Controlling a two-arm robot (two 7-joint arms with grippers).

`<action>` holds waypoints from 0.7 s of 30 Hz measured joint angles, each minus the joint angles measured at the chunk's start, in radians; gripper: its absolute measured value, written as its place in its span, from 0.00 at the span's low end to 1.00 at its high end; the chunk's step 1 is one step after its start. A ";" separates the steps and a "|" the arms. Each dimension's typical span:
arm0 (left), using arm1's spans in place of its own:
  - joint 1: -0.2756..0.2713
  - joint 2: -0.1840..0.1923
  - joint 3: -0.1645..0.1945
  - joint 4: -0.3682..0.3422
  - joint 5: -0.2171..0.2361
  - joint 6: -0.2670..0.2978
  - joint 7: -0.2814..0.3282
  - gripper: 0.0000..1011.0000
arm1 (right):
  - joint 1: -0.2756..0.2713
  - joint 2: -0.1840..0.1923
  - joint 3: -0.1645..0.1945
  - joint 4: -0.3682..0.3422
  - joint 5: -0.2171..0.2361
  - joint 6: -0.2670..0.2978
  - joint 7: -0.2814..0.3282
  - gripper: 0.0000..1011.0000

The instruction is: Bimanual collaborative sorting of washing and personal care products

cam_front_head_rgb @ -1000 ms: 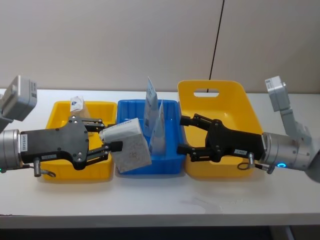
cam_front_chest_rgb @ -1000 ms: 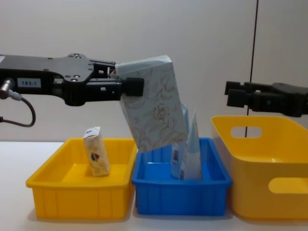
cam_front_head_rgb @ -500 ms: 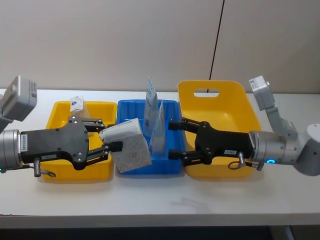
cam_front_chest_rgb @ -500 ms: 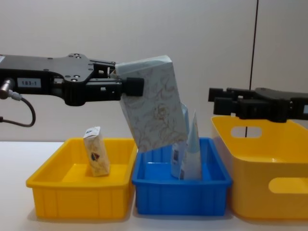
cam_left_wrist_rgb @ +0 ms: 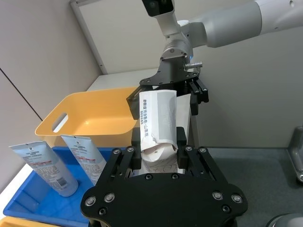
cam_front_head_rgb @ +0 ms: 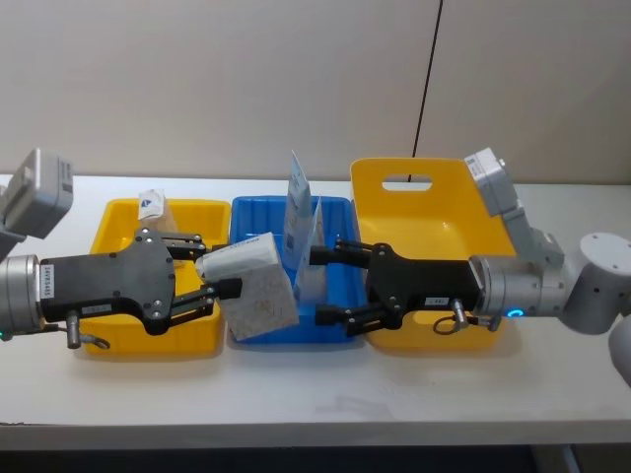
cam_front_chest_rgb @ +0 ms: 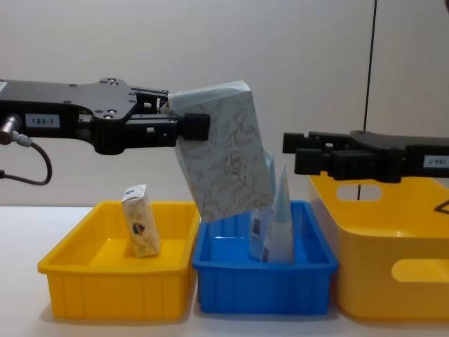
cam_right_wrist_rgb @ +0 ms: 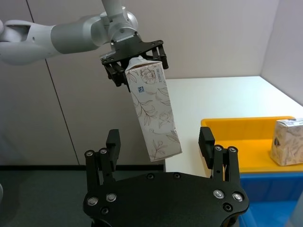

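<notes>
Three bins stood in a row on the desk (cam_front_head_rgb: 315, 394). The whitish soft pack (cam_front_chest_rgb: 224, 161) was held tilted, high over the left part of the blue bin (cam_front_chest_rgb: 263, 288), clamped at its upper end by the left end effector (cam_front_head_rgb: 219, 264). The right end effector (cam_front_head_rgb: 323, 284), spread wide and empty, hung just right of the pack without touching it.

A failed hand-over was judged the main risk. Gripped at one end only, the pack could be swung aside by an arriving finger. Released too early, it could be dropped onto the two squeeze tubes (cam_front_chest_rgb: 282, 217) standing below.

Since a second earlier, the right end effector had been moved left from over the large yellow bin (cam_front_head_rgb: 434, 202). The left end effector and soft pack were unchanged, as was the small beige pack (cam_front_chest_rgb: 140, 230) in the left yellow bin (cam_front_chest_rgb: 116, 295).
</notes>
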 joint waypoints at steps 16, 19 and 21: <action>0.000 0.000 0.000 0.000 0.000 0.000 0.000 0.36 | 0.039 -0.041 -0.042 0.046 -0.009 -0.018 0.022 0.99; 0.000 0.000 0.000 0.000 0.000 0.000 0.000 0.36 | 0.047 -0.049 -0.051 0.057 -0.013 -0.022 0.026 0.99; 0.000 0.000 0.000 0.000 0.000 0.000 0.000 0.36 | 0.053 -0.054 -0.056 0.066 -0.014 -0.024 0.027 0.99</action>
